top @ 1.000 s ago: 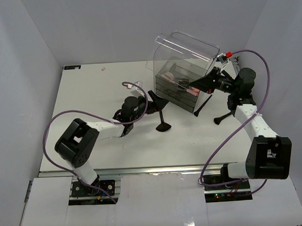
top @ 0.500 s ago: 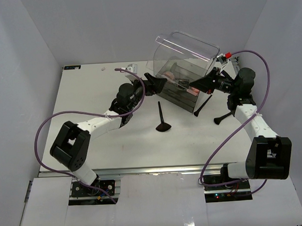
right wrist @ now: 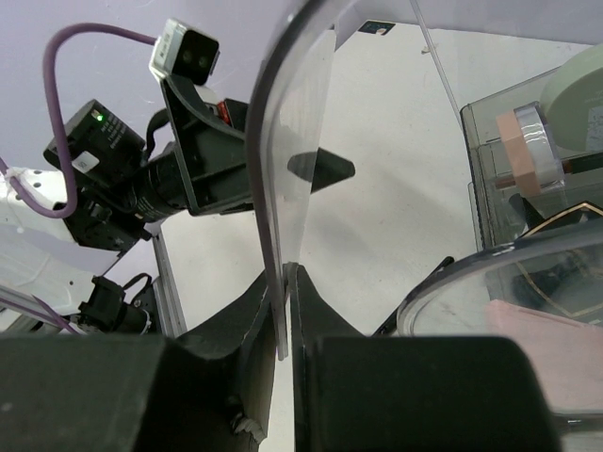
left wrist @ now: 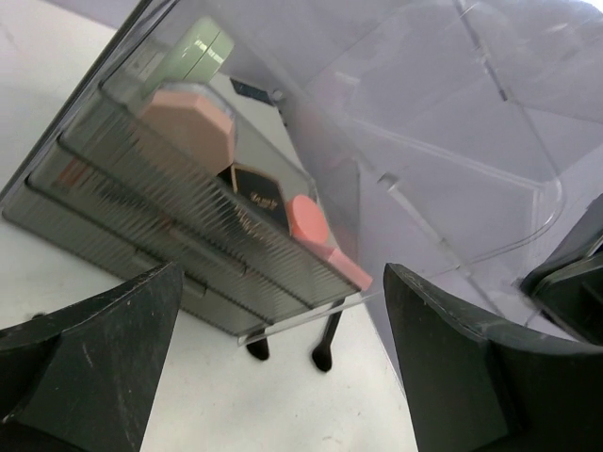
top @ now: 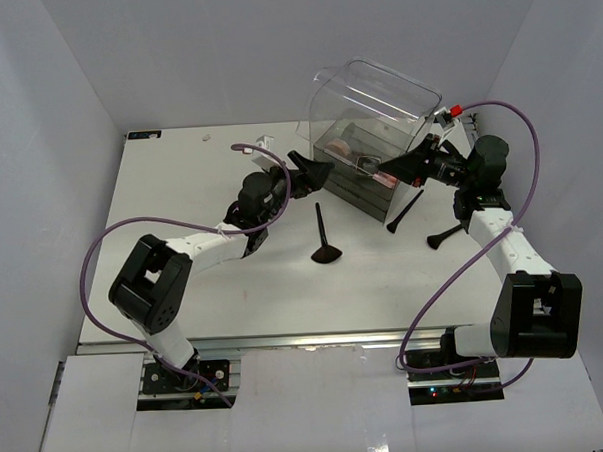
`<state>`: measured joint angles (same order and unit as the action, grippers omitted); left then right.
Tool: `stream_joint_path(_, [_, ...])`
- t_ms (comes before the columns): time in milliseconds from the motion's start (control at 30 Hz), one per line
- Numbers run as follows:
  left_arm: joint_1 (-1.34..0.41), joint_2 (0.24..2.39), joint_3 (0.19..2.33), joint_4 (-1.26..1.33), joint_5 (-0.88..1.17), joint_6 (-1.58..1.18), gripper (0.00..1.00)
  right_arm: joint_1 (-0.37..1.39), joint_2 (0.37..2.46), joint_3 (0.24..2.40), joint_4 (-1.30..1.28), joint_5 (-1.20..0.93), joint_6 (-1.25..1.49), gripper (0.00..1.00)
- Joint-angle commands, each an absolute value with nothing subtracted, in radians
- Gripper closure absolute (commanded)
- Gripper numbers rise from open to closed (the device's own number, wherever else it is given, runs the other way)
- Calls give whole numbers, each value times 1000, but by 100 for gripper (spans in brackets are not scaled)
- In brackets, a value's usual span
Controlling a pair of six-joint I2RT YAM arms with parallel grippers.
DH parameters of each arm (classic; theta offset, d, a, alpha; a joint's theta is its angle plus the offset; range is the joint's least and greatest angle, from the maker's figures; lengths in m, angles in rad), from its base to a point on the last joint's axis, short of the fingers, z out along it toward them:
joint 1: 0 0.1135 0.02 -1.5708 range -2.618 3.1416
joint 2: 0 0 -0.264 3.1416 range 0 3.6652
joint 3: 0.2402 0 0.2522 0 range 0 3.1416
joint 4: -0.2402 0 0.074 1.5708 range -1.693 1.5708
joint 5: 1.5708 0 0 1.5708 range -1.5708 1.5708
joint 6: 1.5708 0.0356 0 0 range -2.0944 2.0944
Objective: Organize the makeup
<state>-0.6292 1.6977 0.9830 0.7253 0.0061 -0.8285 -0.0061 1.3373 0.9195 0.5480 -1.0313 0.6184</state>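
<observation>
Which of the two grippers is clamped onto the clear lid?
The right gripper, shut on the edge of the clear lid; the left gripper is wide open, facing the drawer box, holding nothing.

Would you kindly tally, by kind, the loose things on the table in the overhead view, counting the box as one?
fan-headed brush: 1
plain black brushes: 2
clear drawer box: 1
Total: 4

Clear drawer box (left wrist: pixel 141 217) — pink puff (left wrist: pixel 188 127) inside
</observation>
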Motion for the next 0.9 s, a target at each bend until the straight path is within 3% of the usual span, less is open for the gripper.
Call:
stream_joint_path(0, [-626,1635,919,781,-6,-856,2,-2,1322,940,594,-1063,623,87])
stream_joint_path(633, [-626,1815,1147,771,-2,-926,2,-2,1307,934,589,-1062,614,80])
stream_joint_path(867, [-626,1808,1149,792,-2,-932,2,-16,1259,943,402,-1023,453,44])
